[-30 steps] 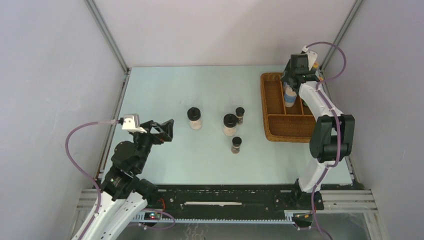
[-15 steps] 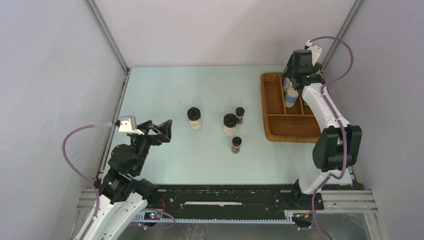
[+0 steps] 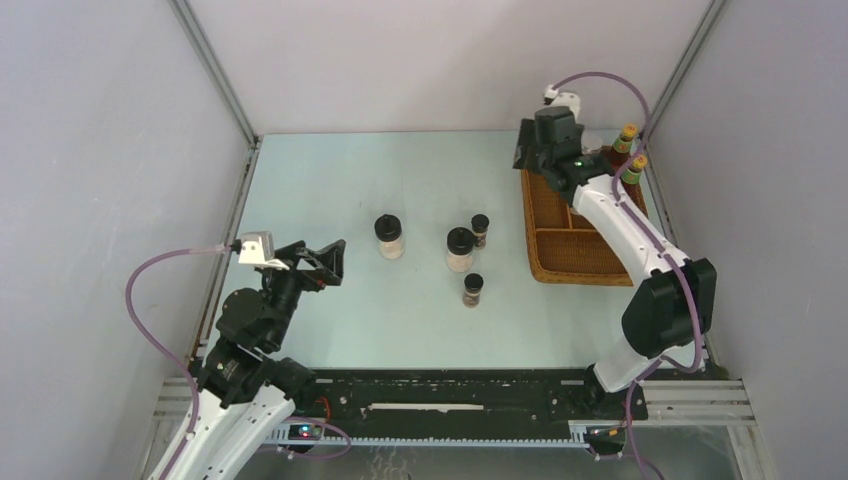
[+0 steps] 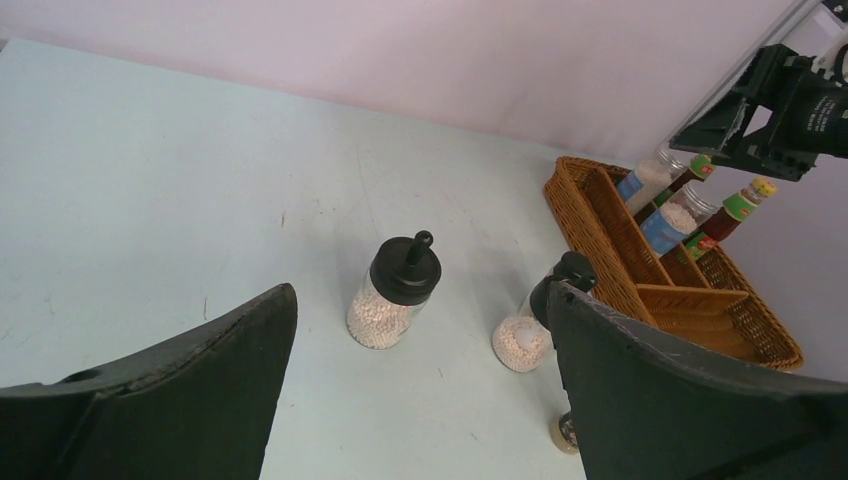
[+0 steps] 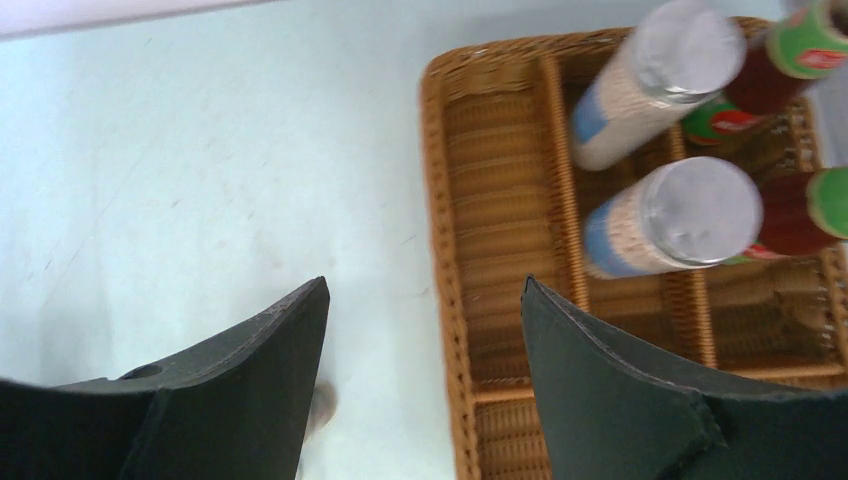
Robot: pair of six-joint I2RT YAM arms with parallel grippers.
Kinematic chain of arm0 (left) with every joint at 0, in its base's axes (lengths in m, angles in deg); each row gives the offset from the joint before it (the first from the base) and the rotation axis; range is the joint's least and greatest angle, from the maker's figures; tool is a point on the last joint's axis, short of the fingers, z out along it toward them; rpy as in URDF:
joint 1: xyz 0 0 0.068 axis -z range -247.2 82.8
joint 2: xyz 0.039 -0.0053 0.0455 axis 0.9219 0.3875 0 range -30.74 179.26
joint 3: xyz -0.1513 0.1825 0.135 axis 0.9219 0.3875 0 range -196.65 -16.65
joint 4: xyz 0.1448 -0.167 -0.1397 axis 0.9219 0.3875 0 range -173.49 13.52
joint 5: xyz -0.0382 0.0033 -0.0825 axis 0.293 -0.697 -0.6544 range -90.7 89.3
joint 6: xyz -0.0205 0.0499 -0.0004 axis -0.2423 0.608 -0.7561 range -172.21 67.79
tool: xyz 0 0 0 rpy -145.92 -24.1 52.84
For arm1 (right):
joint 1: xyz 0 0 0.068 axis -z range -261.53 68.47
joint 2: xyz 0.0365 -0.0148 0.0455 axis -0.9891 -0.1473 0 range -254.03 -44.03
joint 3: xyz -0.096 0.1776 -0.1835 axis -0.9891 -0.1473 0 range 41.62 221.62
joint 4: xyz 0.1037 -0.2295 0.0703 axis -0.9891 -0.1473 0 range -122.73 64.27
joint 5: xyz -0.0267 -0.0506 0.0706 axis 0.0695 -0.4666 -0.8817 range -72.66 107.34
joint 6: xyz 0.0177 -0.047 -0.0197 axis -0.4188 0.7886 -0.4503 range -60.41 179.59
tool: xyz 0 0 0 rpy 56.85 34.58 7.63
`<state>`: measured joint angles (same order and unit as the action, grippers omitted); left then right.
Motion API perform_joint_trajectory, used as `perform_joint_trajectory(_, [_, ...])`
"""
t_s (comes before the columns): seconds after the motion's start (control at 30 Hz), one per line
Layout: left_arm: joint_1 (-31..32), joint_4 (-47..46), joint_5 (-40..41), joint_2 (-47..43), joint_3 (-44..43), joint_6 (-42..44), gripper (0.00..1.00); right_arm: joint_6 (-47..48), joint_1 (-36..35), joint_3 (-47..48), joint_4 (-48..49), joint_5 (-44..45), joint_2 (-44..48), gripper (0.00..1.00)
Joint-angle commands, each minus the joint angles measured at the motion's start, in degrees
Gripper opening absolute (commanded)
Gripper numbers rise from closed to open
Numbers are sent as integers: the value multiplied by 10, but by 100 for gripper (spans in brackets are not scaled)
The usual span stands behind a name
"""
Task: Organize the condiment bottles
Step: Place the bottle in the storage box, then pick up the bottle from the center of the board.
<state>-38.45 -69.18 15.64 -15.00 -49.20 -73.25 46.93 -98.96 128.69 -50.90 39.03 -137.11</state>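
Two black-lidded white jars point(image 3: 389, 237) point(image 3: 460, 248) and two tiny dark jars point(image 3: 480, 230) point(image 3: 473, 289) stand on the table in the middle. Two silver-lidded blue-label jars point(image 5: 650, 80) point(image 5: 680, 215) and two red sauce bottles point(image 5: 775, 75) point(image 5: 790, 210) stand in the far compartments of the wicker tray point(image 3: 545, 262). My right gripper point(image 5: 425, 282) hangs open and empty above the tray's left rim, also seen from above point(image 3: 528, 152). My left gripper point(image 4: 422, 292) is open and empty at the near left point(image 3: 330, 262), facing the jars point(image 4: 395, 295) point(image 4: 520, 340).
The tray's long left compartment point(image 5: 500, 220) and its near compartments point(image 3: 585, 245) hold nothing. Grey walls close the table at the back and both sides. The right arm point(image 3: 640, 240) reaches over the tray's right side.
My right gripper has lifted away from a silver-lidded jar standing in the tray and swung left to the tray's far left rim. The left arm has barely shifted.
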Motion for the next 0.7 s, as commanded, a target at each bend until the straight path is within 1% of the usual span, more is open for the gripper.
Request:
perform_joint_trajectory(0.0, [3,-13,-5,10,16,-7,100,19,-58,15,-25,-19,32,79])
perform_joint_trajectory(0.1, [3,-13,-6,13,15,-8,100,19,-106,9,-34,-11,36,79])
perform_joint_trajectory(0.2, [2,-11,-7,15,15,-9,100,12,-138,3,-47,-9,39,79])
perform_joint_trajectory(0.47, [3,-11,-10,17,14,-11,100,-4,-209,-36,-60,-7,49,79])
perform_joint_trajectory(0.67, [3,-10,-8,15,15,-11,100,-9,-241,-75,-53,-14,57,79])
